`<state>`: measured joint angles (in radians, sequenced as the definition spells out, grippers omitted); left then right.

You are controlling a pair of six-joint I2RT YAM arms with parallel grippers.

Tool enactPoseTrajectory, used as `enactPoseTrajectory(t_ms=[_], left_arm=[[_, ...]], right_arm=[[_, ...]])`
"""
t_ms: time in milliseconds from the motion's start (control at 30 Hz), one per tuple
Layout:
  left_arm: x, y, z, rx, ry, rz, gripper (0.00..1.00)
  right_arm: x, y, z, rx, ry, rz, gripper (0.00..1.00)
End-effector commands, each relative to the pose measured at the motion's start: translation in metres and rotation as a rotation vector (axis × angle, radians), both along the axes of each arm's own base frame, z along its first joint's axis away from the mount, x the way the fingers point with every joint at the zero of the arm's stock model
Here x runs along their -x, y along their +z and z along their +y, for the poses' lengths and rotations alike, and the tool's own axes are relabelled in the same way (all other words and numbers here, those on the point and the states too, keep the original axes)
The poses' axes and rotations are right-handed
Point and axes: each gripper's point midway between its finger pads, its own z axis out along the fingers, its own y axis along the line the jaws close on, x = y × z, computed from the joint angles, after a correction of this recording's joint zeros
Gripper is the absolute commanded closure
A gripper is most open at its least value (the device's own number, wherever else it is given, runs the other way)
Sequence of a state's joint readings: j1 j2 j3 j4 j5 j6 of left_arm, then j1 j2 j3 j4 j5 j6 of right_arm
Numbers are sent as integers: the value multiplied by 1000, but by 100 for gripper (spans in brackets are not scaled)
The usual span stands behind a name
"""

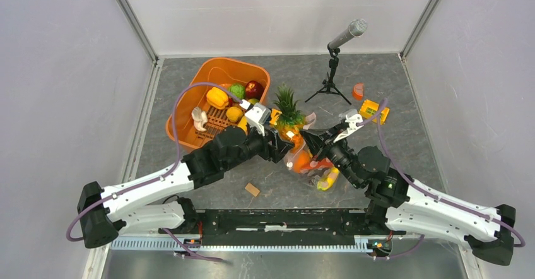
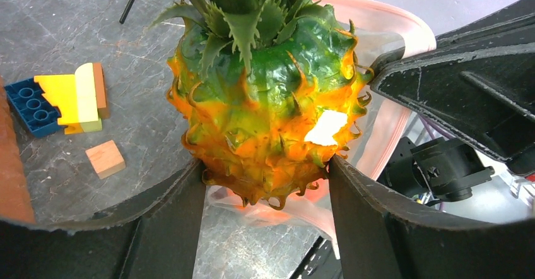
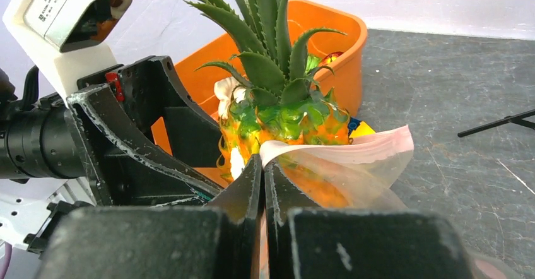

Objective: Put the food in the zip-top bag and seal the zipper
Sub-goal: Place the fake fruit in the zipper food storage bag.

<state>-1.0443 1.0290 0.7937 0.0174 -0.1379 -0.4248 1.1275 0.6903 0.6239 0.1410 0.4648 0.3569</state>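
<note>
My left gripper [image 2: 266, 165] is shut on the toy pineapple [image 2: 271, 102], a finger on each side of its base. It holds the pineapple [image 1: 289, 112] upright at the mouth of the zip-top bag [image 3: 353, 172]. The pink zipper [image 3: 353, 145] curves round the fruit's far side. My right gripper [image 3: 263, 159] is shut on that pink edge and holds the mouth up. Inside the bag [image 1: 312, 165] lie orange and yellow food pieces [image 1: 328, 179]. More food [image 1: 217, 97] sits in the orange tub [image 1: 208, 71].
A microphone on a tripod [image 1: 331, 71] stands at the back. A yellow object and an orange piece [image 1: 358, 91] lie back right. A small wooden block [image 1: 252, 189] lies near the front. In the left wrist view, blocks [image 2: 60, 99] and a wooden cube [image 2: 105, 158] lie left.
</note>
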Motion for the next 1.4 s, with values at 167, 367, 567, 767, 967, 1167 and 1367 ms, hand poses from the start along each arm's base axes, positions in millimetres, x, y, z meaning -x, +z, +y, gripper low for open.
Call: enactPoseTrajectory(t_ms=[167, 367, 567, 767, 967, 1167, 1367], left_arm=[[26, 56, -31, 281, -173, -27, 39], [19, 22, -46, 166, -167, -18, 39], [17, -6, -48, 63, -156, -19, 38], [18, -9, -52, 20, -159, -16, 39], [25, -8, -43, -100, -202, -20, 40], [39, -7, -43, -157, -258, -40, 39], [47, -22, -52, -222, -233, -66, 39]], right_arm=[[6, 50, -15, -209, -5, -72, 97], [5, 38, -43, -296, -87, -18, 96], [5, -9, -74, -301, -189, 88, 96], [12, -21, -86, -208, -184, 93, 96], [32, -4, -64, 8, 7, 1, 97], [35, -7, -51, -13, 53, 14, 99], [29, 0, -81, -214, -71, 85, 99]])
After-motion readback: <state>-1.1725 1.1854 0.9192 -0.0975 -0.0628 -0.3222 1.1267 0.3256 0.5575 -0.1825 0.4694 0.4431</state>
